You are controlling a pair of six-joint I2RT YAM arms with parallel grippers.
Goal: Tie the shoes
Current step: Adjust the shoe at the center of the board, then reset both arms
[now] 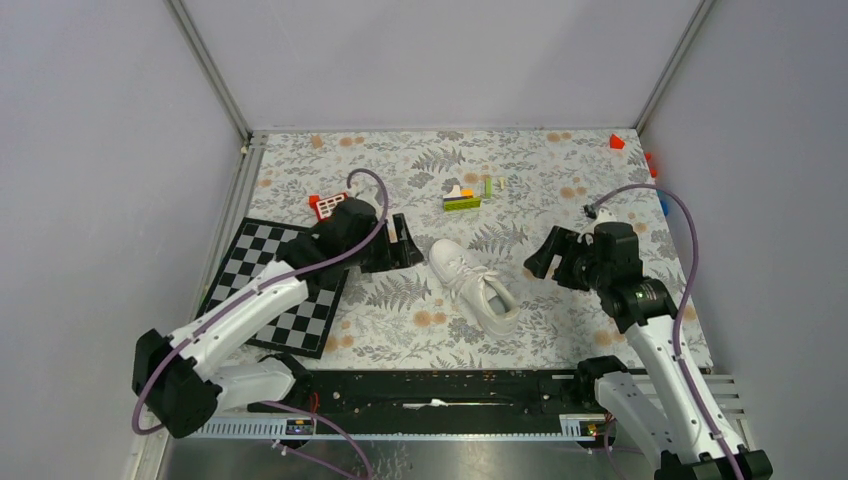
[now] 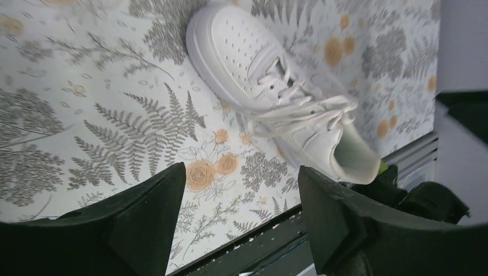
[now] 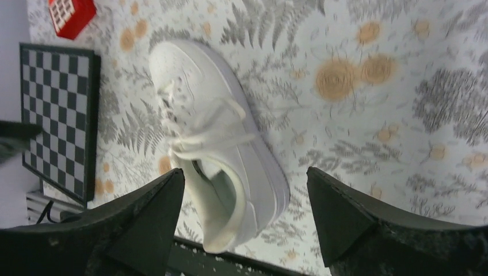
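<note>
The shoe (image 1: 476,287) lies mid-frame on the tabletop (image 1: 560,170), between the left claw (image 1: 406,245) and right claw (image 1: 541,256), both gaping wide, holding nothing.

Plain grey walls (image 1: 430,60) and aluminium posts (image 1: 210,70) are enclosing a floral-clothed surface (image 1: 400,295), suggesting a robotics lab cell.

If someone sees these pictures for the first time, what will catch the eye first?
A white sneaker lies in the middle of the floral cloth, toe toward the far side. The left hand and right hand flank it, both open and empty. A chessboard lies at the left edge.
</note>
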